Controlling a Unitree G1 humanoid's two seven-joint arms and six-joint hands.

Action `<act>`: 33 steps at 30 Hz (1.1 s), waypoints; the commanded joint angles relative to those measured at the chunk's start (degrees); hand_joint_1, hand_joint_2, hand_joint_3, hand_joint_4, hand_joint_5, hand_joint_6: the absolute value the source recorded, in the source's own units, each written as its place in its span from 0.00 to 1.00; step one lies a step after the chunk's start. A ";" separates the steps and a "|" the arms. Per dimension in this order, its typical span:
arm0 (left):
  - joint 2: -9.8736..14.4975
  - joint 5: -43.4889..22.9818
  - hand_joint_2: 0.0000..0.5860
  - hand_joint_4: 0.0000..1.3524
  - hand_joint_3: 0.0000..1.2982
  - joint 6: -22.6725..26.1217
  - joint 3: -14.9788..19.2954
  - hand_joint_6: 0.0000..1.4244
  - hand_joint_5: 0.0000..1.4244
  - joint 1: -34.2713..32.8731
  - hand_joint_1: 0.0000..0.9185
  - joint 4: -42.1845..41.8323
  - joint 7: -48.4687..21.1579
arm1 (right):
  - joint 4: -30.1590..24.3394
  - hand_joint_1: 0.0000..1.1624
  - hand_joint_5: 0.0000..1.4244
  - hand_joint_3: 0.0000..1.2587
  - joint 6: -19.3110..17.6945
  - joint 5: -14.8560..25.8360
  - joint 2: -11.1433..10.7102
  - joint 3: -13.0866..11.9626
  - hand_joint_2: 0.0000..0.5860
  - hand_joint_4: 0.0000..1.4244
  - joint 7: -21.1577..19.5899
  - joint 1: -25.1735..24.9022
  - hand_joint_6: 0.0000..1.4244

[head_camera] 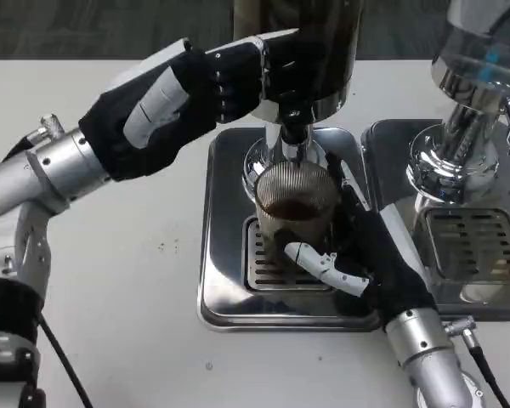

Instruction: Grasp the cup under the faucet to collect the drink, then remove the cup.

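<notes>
A ribbed clear cup [294, 202] with a little dark drink in it stands on the drip grate [263, 263] of a steel tray, right under the faucet [293, 134] of the dark dispenser [299, 51]. My right hand [357, 242] wraps around the cup from the right and front, one white finger curling across its base. My left hand [187, 89] is raised at the upper left, its fingers pressed against the dispenser's body beside the faucet.
A second dispenser [476, 76] with its own steel tray [476, 246] stands directly to the right, close to my right forearm. White table surface [127, 280] lies to the left and front of the tray [217, 297].
</notes>
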 commanded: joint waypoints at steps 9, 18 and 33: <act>1.10 -7.68 0.13 0.12 0.19 6.92 7.17 0.08 0.11 6.53 0.00 -17.04 3.16 | -2.34 0.55 0.00 0.00 0.38 0.62 0.08 -0.07 0.38 0.00 0.74 2.51 0.06; 2.11 -2.43 0.16 0.23 0.26 0.25 10.19 0.15 0.24 14.35 0.00 -12.81 9.62 | -3.13 0.54 0.00 0.00 0.49 0.08 -0.29 -0.03 0.38 0.00 0.66 2.87 0.06; 4.97 6.88 0.20 0.25 0.27 -7.75 8.43 0.16 0.26 18.09 0.00 8.87 12.94 | -3.22 0.54 0.00 0.00 1.60 -1.64 -0.76 0.40 0.38 0.00 0.34 1.51 0.06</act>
